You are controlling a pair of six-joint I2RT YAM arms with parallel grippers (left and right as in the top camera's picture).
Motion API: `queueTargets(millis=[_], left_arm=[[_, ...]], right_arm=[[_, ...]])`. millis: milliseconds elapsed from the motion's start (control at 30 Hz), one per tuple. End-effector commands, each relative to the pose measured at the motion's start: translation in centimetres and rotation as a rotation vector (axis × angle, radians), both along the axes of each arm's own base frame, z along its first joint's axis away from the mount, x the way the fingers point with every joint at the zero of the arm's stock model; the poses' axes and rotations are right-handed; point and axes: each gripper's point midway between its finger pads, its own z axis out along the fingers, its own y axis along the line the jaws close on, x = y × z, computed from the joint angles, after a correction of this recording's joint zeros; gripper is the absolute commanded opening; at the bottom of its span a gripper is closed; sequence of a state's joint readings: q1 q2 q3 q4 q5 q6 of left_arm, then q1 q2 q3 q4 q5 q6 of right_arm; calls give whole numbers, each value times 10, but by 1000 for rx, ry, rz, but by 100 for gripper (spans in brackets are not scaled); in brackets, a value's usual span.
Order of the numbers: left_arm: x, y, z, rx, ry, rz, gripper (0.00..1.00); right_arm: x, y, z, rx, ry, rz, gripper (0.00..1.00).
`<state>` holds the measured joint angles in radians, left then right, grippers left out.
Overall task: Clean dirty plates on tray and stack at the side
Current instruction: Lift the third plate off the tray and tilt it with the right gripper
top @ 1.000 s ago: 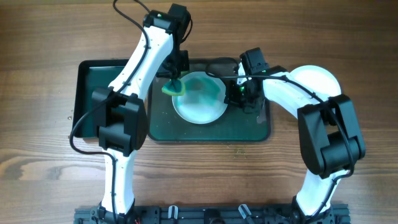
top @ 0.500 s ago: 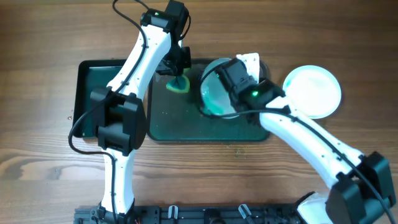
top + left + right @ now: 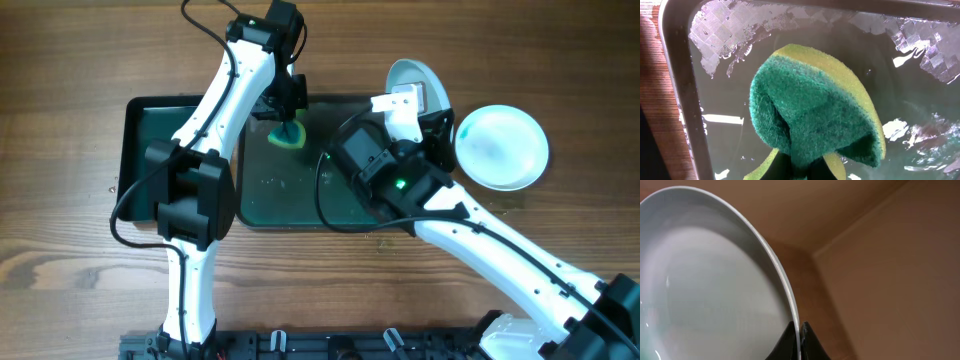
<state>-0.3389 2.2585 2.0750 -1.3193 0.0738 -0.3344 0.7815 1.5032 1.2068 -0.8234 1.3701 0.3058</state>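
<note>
My right hand [image 3: 800,339] is pinching the round white plate [image 3: 420,78], tilted over the far right corner of the large dark green tray [image 3: 280,190]. The pale round plate [image 3: 503,148] is lying on the desk [image 3: 80,260] just rightward. My left hand [image 3: 287,122] is squeezing the green-yellow sponge [image 3: 288,138].

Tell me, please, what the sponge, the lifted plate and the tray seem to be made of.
The sponge: soft yellow foam with a coarse green scouring face, folded. The plate: hard, glossy, pale, thin smooth rim; ceramic or melamine, unclear which. The tray: dark green bed with wet sheen, raised grey rim; probably plastic or coated metal.
</note>
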Motion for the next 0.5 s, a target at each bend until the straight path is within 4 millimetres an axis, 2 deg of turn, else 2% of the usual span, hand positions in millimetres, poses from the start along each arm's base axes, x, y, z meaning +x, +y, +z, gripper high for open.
queueTargets(millis=[0,167,367,400,467], left_arm=[[4,-3,6,-19,-20,-13,4],[4,-5,6,-19,-20,-16,4],[4,-5,6,-18,-20,-18,5],[4,-5,6,-18,-20,-18,5],[3,-6,6,-19,-20,-18,4]], right_arm=[[-9,1,34,-156,-47,-19,4],[-4,11,40,-174,-37,-2,4],[-2,12,41,-162,-41,2,4],[-1,14,38,-152,-31,15,4],[6,28,15,-80,70,124,4]])
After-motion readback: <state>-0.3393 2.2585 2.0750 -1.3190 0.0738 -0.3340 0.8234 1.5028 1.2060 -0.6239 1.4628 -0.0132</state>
